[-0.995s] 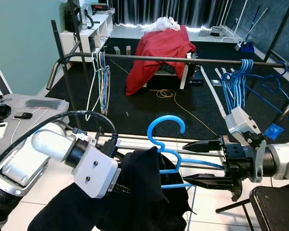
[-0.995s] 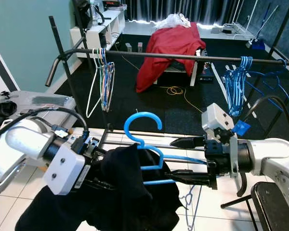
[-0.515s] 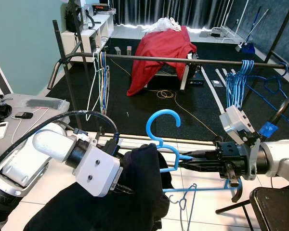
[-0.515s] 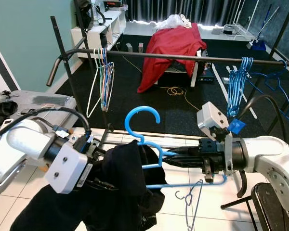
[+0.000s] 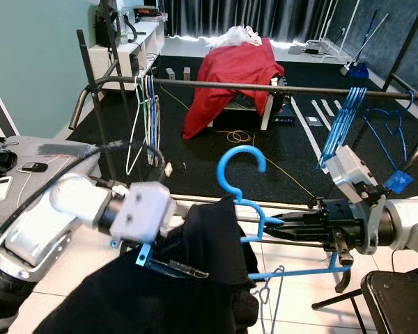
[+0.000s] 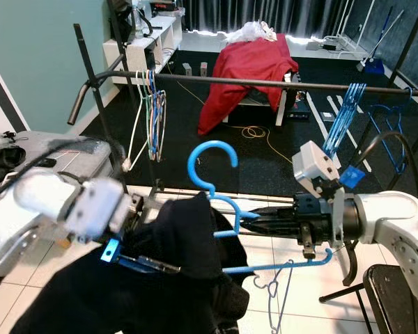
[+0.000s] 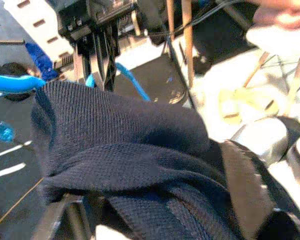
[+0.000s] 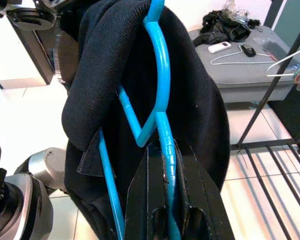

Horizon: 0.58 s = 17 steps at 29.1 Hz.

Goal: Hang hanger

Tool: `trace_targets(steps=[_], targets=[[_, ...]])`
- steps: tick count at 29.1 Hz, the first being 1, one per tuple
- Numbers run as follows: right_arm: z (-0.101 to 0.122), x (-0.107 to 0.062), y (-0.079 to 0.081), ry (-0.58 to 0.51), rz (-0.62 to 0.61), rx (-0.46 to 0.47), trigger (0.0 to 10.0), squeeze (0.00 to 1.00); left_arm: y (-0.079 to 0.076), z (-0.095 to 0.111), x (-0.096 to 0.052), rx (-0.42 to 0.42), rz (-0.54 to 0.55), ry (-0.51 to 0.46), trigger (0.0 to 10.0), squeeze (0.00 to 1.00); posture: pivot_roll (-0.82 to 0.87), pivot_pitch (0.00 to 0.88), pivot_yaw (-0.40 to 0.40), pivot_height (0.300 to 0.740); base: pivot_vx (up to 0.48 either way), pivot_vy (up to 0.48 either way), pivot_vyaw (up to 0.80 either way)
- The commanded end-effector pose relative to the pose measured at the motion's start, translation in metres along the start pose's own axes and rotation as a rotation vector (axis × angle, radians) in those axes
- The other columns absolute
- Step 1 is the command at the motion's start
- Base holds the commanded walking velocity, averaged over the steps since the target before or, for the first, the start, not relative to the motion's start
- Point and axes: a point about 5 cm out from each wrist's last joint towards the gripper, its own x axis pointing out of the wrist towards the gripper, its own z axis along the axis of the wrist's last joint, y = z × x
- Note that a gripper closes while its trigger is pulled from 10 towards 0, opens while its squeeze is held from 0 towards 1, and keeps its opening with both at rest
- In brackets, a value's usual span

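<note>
1. Hanger point(image 5: 245, 182), blue plastic: its sloping shoulder bar is clamped by the right tool point(image 5: 275, 224), fingers closed flat on it as seen in the right wrist view; the hook stands upright above the tool.
2. Dark knit garment point(image 5: 195, 278): draped over the hanger's far shoulder, opposite the right tool.
3. Left tool point(image 5: 173, 266): at the garment folds; its fingers are open.
4. Key relation: the clothes rail point(image 5: 265, 86) lies ahead of and above the hook, its long axis running across the view; the hanger's long axis lies roughly parallel to it. The right arm carries the hanger and is judged the one to lift it.
5. Rail contents: hangers at the left end point(image 5: 148, 115); blue hangers at the right end point(image 5: 341, 122).
6. Room: pale tiled floor point(image 5: 90, 243) below, dark carpet point(image 5: 216, 156) beyond, red cloth point(image 5: 226, 73) farther back.
</note>
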Motion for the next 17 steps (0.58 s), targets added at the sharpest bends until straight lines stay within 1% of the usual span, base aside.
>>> trace_targets(steps=[1, 4, 5, 6, 8, 9, 10, 11, 12, 13, 14, 15, 16, 17], targets=[[0.002, -0.004, -0.006, -0.001, -0.060, -0.009, 0.0, 0.00, 0.000, 0.013, 0.006, 0.037, -0.029, -0.085, 10.0, 1.00, -0.11, 0.000, -0.017, 0.740, 0.000, 0.000, 0.00], [0.003, -0.005, -0.006, -0.006, -0.067, -0.016, 0.0, 0.00, 0.002, 0.012, 0.004, 0.019, -0.015, -0.095, 10.0, 1.00, -0.11, 0.000, -0.012, 0.740, 0.000, 0.000, 0.00], [0.008, -0.008, -0.007, -0.020, -0.084, -0.031, 0.0, 0.00, 0.006, 0.010, -0.003, -0.008, 0.037, -0.121, 10.0, 1.00, -0.11, 0.000, -0.010, 0.740, 0.000, 0.000, 0.00], [0.008, -0.008, -0.007, -0.020, -0.084, -0.031, 0.0, 0.00, 0.006, 0.010, -0.003, -0.008, 0.037, -0.121, 10.0, 1.00, -0.11, 0.000, -0.010, 0.740, 0.000, 0.000, 0.00], [0.021, -0.020, -0.010, -0.059, -0.134, -0.071, 0.0, 0.00, 0.018, 0.011, -0.025, -0.045, 0.213, -0.209, 10.0, 1.00, -0.11, 0.004, -0.005, 0.740, 0.000, 0.000, 0.00], [0.021, -0.020, -0.010, -0.059, -0.134, -0.071, 0.0, 0.00, 0.018, 0.011, -0.025, -0.045, 0.213, -0.209, 10.0, 1.00, -0.11, 0.004, -0.005, 0.740, 0.000, 0.000, 0.00], [0.025, -0.025, -0.011, -0.069, -0.155, -0.087, 0.0, 0.00, 0.023, 0.013, -0.035, -0.046, 0.291, -0.232, 10.0, 1.00, -0.12, 0.005, -0.002, 0.740, 0.000, 0.000, 0.00], [0.028, -0.029, -0.012, -0.077, -0.172, -0.099, 0.0, 0.00, 0.025, 0.011, -0.043, -0.046, 0.345, -0.223, 10.0, 1.00, -0.12, 0.005, -0.002, 0.740, 0.000, 0.000, 0.00], [0.028, -0.029, -0.012, -0.077, -0.172, -0.099, 0.0, 0.00, 0.025, 0.011, -0.043, -0.046, 0.345, -0.223, 10.0, 1.00, -0.12, 0.005, -0.002, 0.740, 0.000, 0.000, 0.00], [0.030, -0.032, -0.013, -0.079, -0.185, -0.107, 0.0, 0.00, 0.024, 0.008, -0.049, -0.049, 0.374, -0.198, 10.0, 1.00, -0.12, 0.005, -0.002, 0.740, 0.000, 0.000, 0.00], [0.032, -0.037, -0.014, -0.078, -0.201, -0.114, 0.0, 0.00, 0.021, 0.002, -0.058, -0.071, 0.398, -0.152, 10.0, 0.35, -0.11, 0.008, 0.000, 0.740, 0.000, 0.000, 0.00], [0.032, -0.037, -0.014, -0.078, -0.201, -0.114, 0.0, 0.00, 0.021, 0.002, -0.058, -0.071, 0.398, -0.152, 10.0, 0.35, -0.11, 0.008, 0.000, 0.740, 0.000, 0.000, 0.00], [0.034, -0.041, -0.014, -0.075, -0.217, -0.121, 0.0, 0.00, 0.018, -0.003, -0.067, -0.109, 0.417, -0.125, 10.0, 0.00, -0.11, 0.008, 0.000, 0.740, 0.000, 0.000, 0.00], [0.034, -0.044, -0.014, -0.071, -0.226, -0.124, 0.0, 0.00, 0.014, -0.008, -0.075, -0.131, 0.429, -0.097, 10.0, 0.00, -0.11, 0.010, 0.001, 0.740, 0.000, 0.000, 0.00]])
